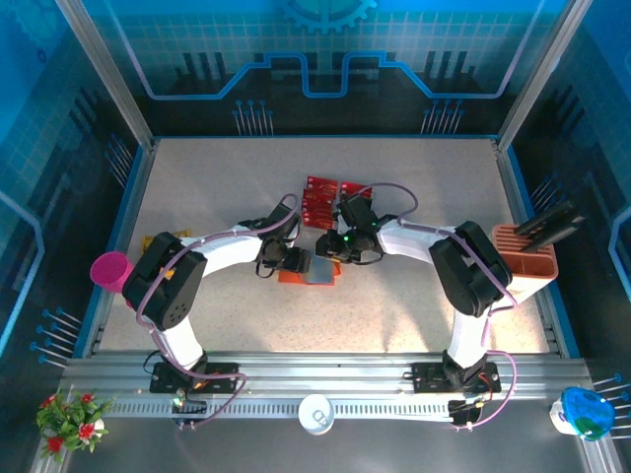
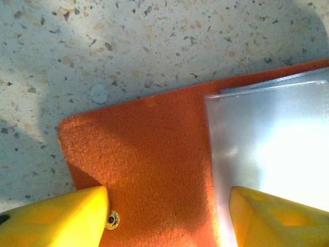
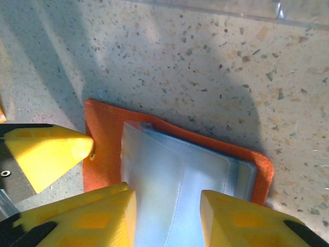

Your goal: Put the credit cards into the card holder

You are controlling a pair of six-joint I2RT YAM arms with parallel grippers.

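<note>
On a speckled, stone-like table [image 1: 217, 187] the card holder [image 2: 149, 154] is laid open at the middle: rounded orange felt, glossy grey pockets. The left gripper [image 2: 168, 203] and right gripper [image 3: 167, 198] are held over it, fingers spread. Red credit cards [image 1: 320, 200] are seen just behind.

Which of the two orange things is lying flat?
The card holder in the middle, spread flat with grey pockets up; the peach stand at the right edge stands upright.
</note>
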